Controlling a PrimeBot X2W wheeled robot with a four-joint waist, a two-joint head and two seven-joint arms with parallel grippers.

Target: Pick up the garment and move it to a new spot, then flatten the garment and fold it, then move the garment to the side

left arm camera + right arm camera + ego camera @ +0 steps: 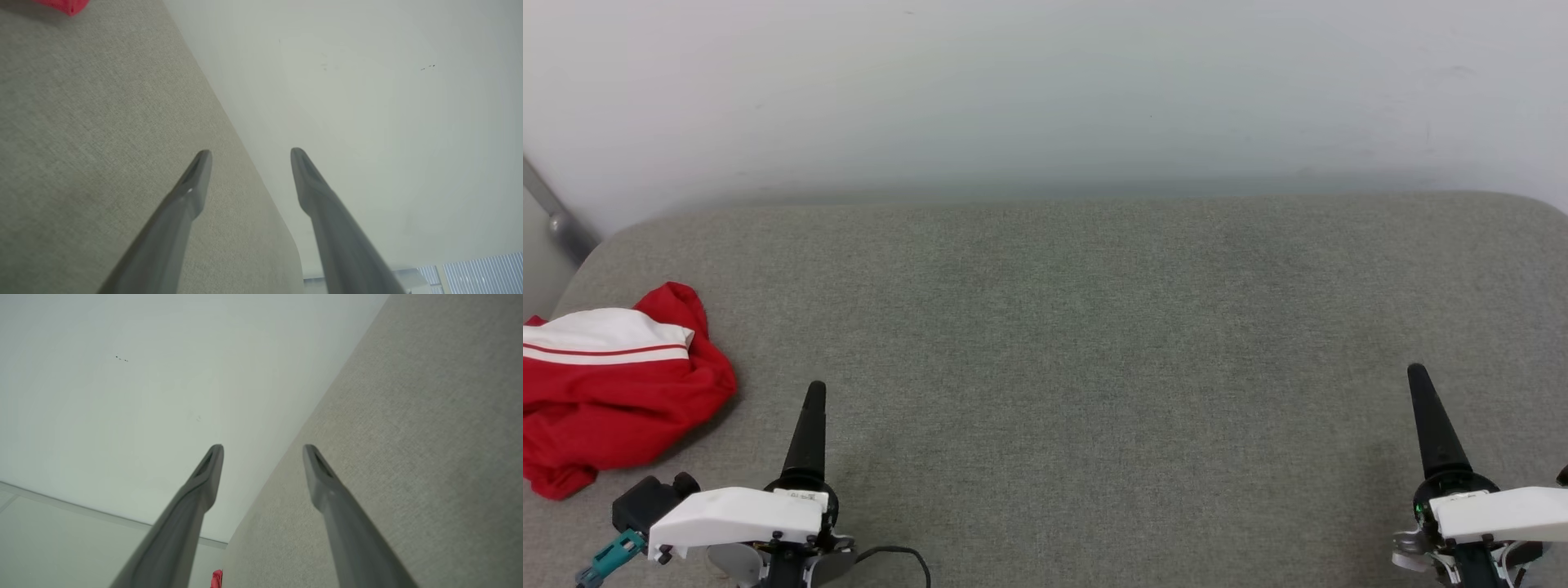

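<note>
The garment (613,384) lies crumpled at the far left of the grey fabric surface (1078,343), red with a white sleeve edged in a red stripe. A red corner of the garment (61,5) shows at the top left of the left wrist view, and another sliver of the garment (217,579) at the bottom of the right wrist view. My left gripper (251,152) stands open and empty, just right of the garment and apart from it, seen low left as the left gripper (814,390). Far off at the lower right, my right gripper (262,447) is open and empty, seen as the right gripper (1419,371).
A white wall (1045,90) rises behind the surface's rounded back edge. A grey metal bar (551,214) slants at the far left. The grey surface stretches wide between the two grippers. A black cable (903,559) loops beside the left wrist.
</note>
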